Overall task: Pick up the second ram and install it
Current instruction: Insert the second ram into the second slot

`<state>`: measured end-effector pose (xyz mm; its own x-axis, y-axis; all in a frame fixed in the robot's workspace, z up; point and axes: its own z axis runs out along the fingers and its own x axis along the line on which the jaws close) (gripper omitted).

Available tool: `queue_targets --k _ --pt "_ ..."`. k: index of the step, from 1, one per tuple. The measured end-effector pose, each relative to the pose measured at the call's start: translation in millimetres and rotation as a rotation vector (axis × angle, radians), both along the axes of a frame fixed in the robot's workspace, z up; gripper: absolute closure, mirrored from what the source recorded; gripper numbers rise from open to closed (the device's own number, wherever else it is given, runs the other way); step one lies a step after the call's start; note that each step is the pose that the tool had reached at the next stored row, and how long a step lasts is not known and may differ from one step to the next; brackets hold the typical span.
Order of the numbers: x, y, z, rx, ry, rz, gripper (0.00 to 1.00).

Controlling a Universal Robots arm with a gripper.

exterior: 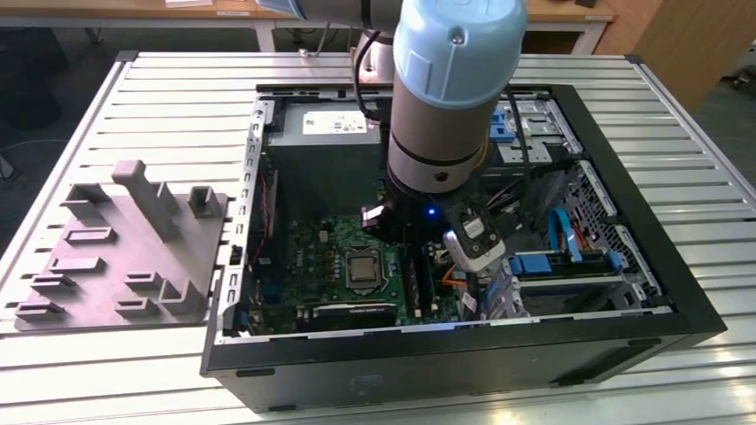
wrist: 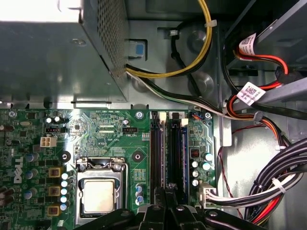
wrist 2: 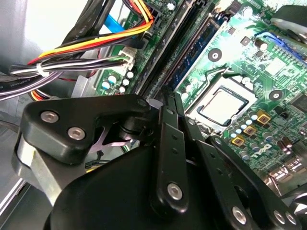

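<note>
Gripper: in the second wrist view the gripper [wrist 2: 171, 93] is nearest. Its fingers are drawn narrow, tips almost together, low over the memory slots [wrist 2: 160, 57]. Whether they pinch something, I cannot tell.
Second ram: the second ram [wrist 2: 199, 45] appears to stand in a slot, its near end just beside the fingertips, probably for pressing it home.
Processor socket: the processor socket [wrist 2: 223, 103] lies beyond the ram on the motherboard [wrist 2: 268, 67].
Cables: the cable bundle [wrist 2: 86, 48] is tied aside, apart from the slots.
Case: the computer case [exterior: 449, 354] lies with its open side up, so the arm [exterior: 455, 80] reaches in from above.
Surface: a slatted metal table [exterior: 177, 97], with a grey fixture [exterior: 130, 248] on the exterior view's left of the case.
Room: a wooden bench [exterior: 225, 12] stands far behind.
</note>
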<state>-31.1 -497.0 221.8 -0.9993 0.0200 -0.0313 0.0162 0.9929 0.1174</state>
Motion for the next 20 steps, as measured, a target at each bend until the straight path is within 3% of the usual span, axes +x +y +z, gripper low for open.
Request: queue_targets --k 10,20 --pt "0.0 0.0 6.0 0.0002 0.0 0.0 0.89" --pt "0.0 -3.2 5.5 0.0005 0.0 -0.003 0.89"
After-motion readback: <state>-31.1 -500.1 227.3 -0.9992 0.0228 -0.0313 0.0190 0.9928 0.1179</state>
